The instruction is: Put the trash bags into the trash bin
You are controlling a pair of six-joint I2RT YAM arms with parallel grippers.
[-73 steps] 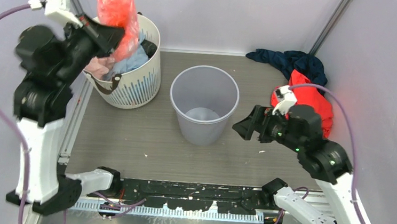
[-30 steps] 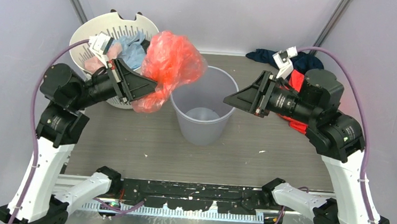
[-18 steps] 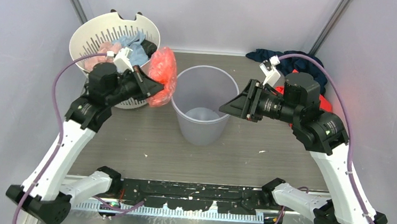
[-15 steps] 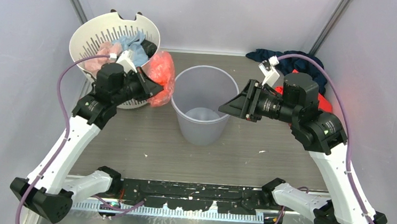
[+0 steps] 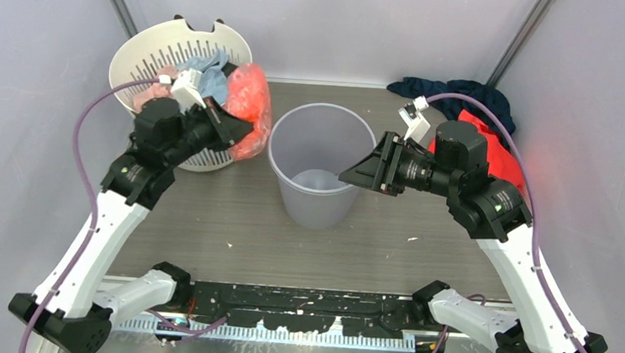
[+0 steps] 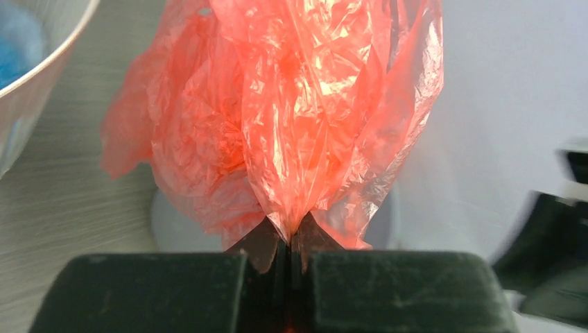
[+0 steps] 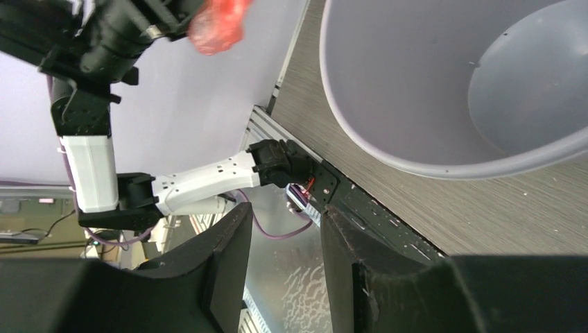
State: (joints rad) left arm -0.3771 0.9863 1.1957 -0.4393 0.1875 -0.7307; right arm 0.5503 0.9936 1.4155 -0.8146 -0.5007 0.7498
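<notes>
Grey trash bin stands empty on the desk. At its right rim, the right fingers hang apart, holding nothing, probably poised to help. Just left of the bin, the left fingers clamp the bunched red trash bag, not yet over the opening.

The trash bin's open mouth lies just ahead of the left gripper, beyond the trash bag bunched at its tips. The white basket crowds in close beside it. Opposite, the right gripper overhangs the bin's far rim, narrowing the opening there.
</notes>
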